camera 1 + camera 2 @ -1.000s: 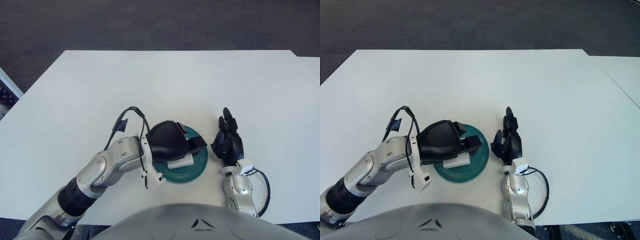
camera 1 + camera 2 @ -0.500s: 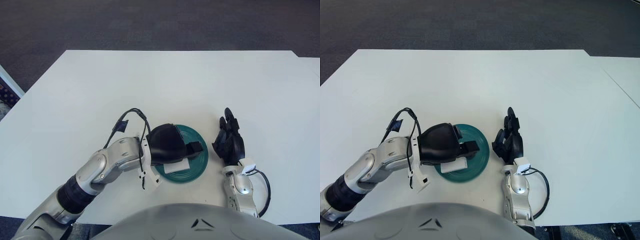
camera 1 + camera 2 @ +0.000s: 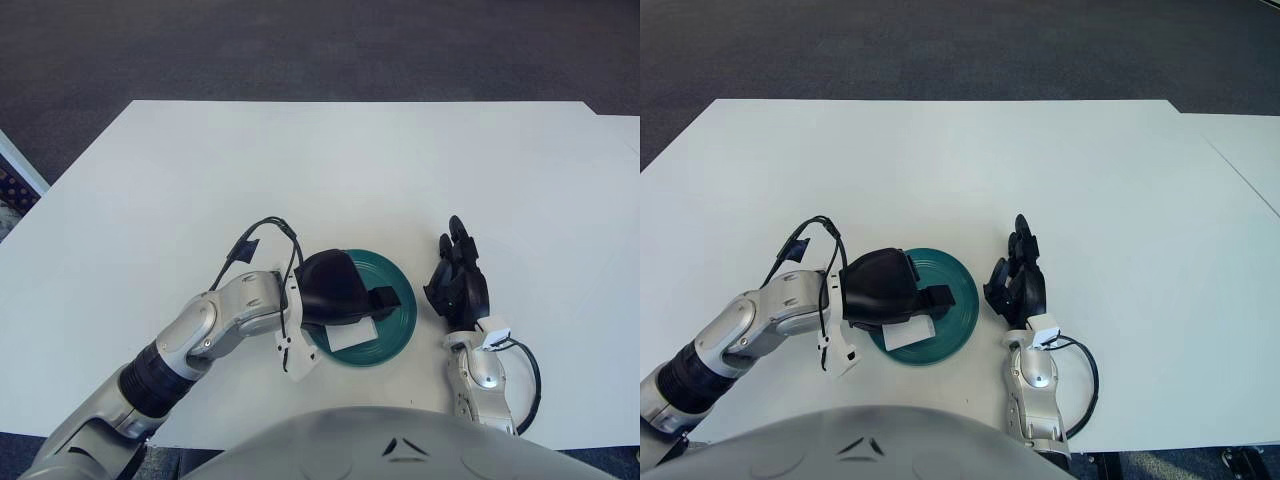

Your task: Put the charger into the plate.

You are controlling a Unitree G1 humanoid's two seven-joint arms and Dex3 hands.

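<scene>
Two robot hands in view over a white tabletop [image 3: 300, 170]. Left robot hand [image 3: 335, 290] reaches in from the lower left, forearm angled up and to the right, black palm shell lying over the left half of the green plate [image 3: 400, 320]. Its fingers [image 3: 384, 297] stick out toward the plate's centre and are closed on the charger. Charger [image 3: 350, 335], a flat white block, lies inside the plate at its near-left part, long axis roughly left to right, slightly tilted; its far edge is hidden under the palm. Right robot hand [image 3: 458, 285] stands parked on the tabletop just right of the plate, apart from it, fingers spread open and pointing away from the robot, holding nothing. Right eye view shows about as much of the charger's top face [image 3: 908, 334] and a similar gap between plate rim and right hand.
</scene>
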